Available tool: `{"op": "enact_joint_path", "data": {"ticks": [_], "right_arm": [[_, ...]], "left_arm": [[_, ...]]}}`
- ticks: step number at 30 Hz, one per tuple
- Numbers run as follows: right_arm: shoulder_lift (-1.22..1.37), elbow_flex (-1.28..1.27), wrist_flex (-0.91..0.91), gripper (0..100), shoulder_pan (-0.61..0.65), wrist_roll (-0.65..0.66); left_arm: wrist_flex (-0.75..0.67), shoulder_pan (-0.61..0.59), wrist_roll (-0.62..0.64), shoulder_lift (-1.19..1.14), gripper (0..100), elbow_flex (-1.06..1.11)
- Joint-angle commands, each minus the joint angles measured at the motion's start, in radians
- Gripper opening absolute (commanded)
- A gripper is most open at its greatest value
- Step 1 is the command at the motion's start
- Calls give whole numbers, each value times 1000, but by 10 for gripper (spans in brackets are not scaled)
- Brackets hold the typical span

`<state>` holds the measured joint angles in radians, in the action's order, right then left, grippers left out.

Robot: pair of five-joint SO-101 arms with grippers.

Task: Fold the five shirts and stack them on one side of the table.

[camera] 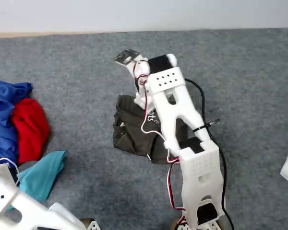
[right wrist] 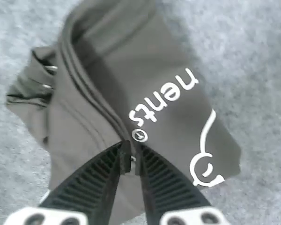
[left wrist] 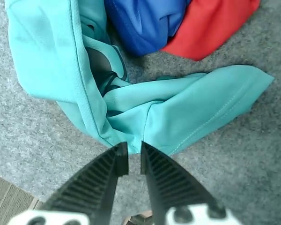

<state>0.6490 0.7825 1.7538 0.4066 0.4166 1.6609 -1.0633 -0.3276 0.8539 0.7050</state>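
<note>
Step in hand: folding the dark olive cotton shirt (camera: pixel 132 130) at the centre of the grey felt table (camera: pixel 254 72). The right gripper (right wrist: pixel 130 157) pinches a folded seam, and the next move likely calls for carrying that seam across squarely. The left wrist view adds the left gripper (left wrist: pixel 134 154), jaws nearly together at the hem of the crumpled teal shirt (left wrist: pixel 178 112) near the left edge.

The desk (camera: pixel 249 72) is covered in a grey, short-pile, carpet-like cloth, lit softly and evenly with only faint shadows. Beyond its far edge stands a plain pale wall (camera: pixel 144 13), with a thin tan strip (camera: pixel 33 34) along the far left edge. Past one desk edge shows a striped beige surface (left wrist: pixel 9 206)
</note>
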Motion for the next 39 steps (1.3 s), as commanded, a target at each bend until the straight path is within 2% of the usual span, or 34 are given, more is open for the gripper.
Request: {"op": "enact_joint_path", "data": {"ticks": [1, 8, 15, 31, 34, 39], "right_arm": [[-81, -6, 42, 10, -48, 15], [-143, -249, 41, 9, -85, 57], [-102, -281, 19, 9, -65, 58], [-79, -278, -13, 9, 369, 52], [-128, -278, -1, 9, 403, 52], [-213, -278, 16, 9, 369, 55]], "left_arm": [[6, 6, -6, 20, 58, -2], [6, 5, -6, 20, 58, -2], [6, 8, -6, 20, 58, -2], [8, 3, -6, 20, 58, -2], [8, 3, -6, 20, 58, -2], [11, 3, -6, 20, 58, -2]]}}
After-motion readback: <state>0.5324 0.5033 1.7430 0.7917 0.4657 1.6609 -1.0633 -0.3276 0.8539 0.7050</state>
